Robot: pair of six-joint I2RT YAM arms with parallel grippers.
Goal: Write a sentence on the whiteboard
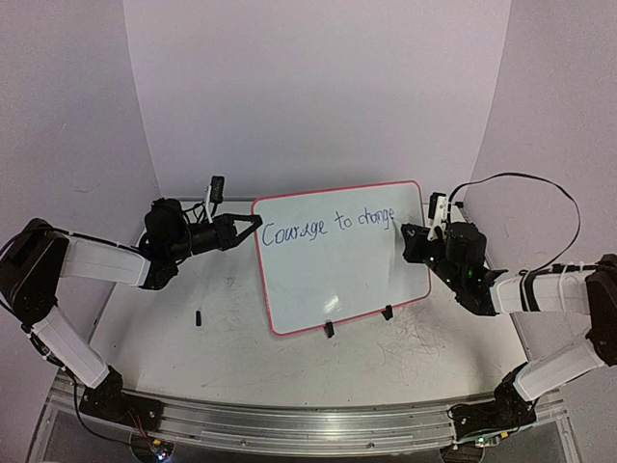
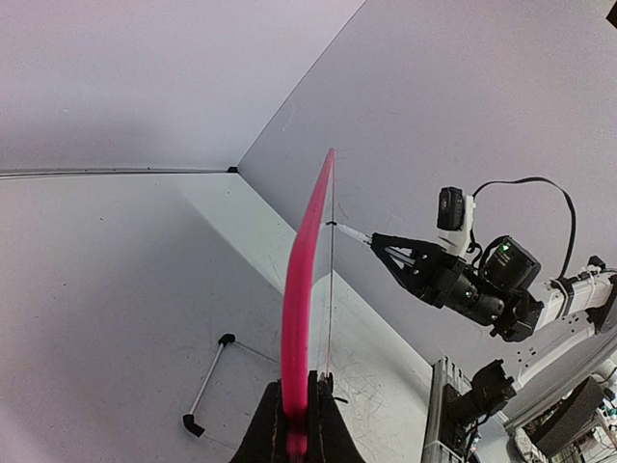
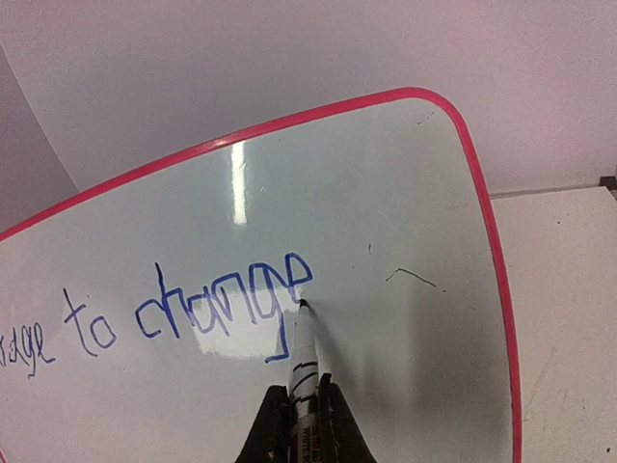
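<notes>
I am looking into what reads as a robotics lab test cell. Plain white backdrop panels (image 1: 318, 87) are closing in a scuffed, scribble-marked desk (image 1: 231, 318) on three sides. The left arm (image 1: 87, 260) and right arm (image 1: 549, 289) are sitting bolted to an aluminium rail (image 1: 308, 422) at its near edge. A black cable (image 1: 540, 181) is looping loose above the right arm, and a small camera (image 2: 450, 207) is riding on its wrist.
</notes>
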